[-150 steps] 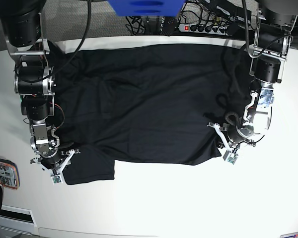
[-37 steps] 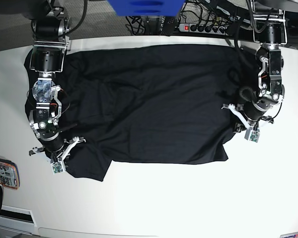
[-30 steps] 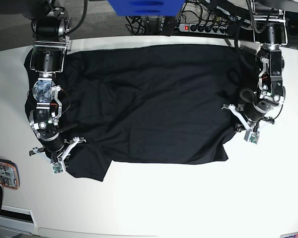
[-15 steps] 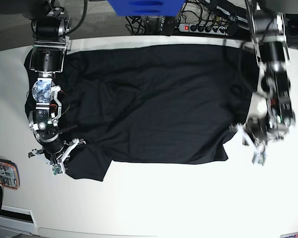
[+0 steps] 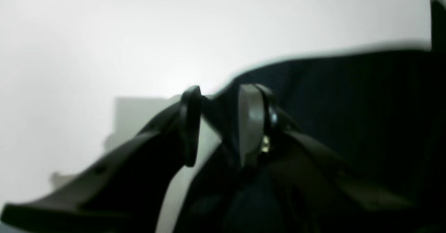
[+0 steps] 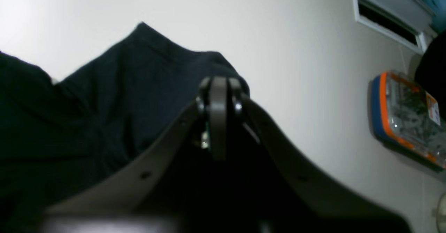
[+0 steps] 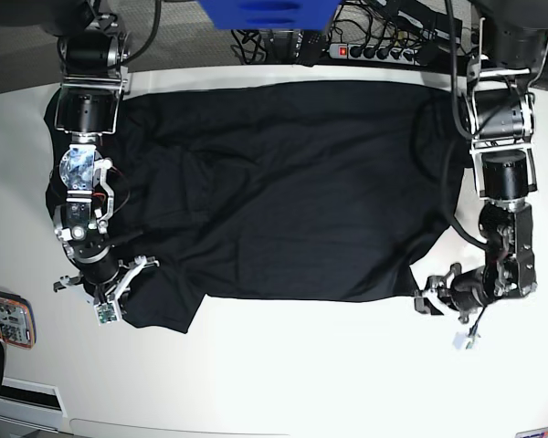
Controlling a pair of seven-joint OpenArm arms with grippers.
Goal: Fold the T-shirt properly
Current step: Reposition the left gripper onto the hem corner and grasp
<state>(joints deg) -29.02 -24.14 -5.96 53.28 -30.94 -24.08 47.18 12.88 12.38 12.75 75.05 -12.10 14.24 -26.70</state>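
Note:
The black T-shirt (image 7: 274, 182) lies spread flat over the white table (image 7: 301, 374), with one sleeve (image 7: 160, 306) sticking out at the front left. My right gripper (image 7: 110, 294) sits on that sleeve. In the right wrist view its jaws (image 6: 218, 118) are pressed together, with the sleeve fabric (image 6: 104, 107) bunched up to the tips. My left gripper (image 7: 431, 297) is low at the shirt's front right corner (image 7: 406, 283). The left wrist view shows the left gripper (image 5: 219, 125) open, one pad (image 5: 251, 125) in front of the shirt's edge (image 5: 348, 104).
An orange and blue case (image 7: 5, 318) lies at the table's left edge, also visible in the right wrist view as the case (image 6: 407, 118). A power strip (image 7: 374, 50) and cables run behind the table's far edge. A blue object (image 7: 265, 14) hangs above the back.
The left arm has swung from the shirt's right edge down toward its front right corner, and its jaws have opened, letting go of the fabric. The right arm has moved up and closed its jaws.

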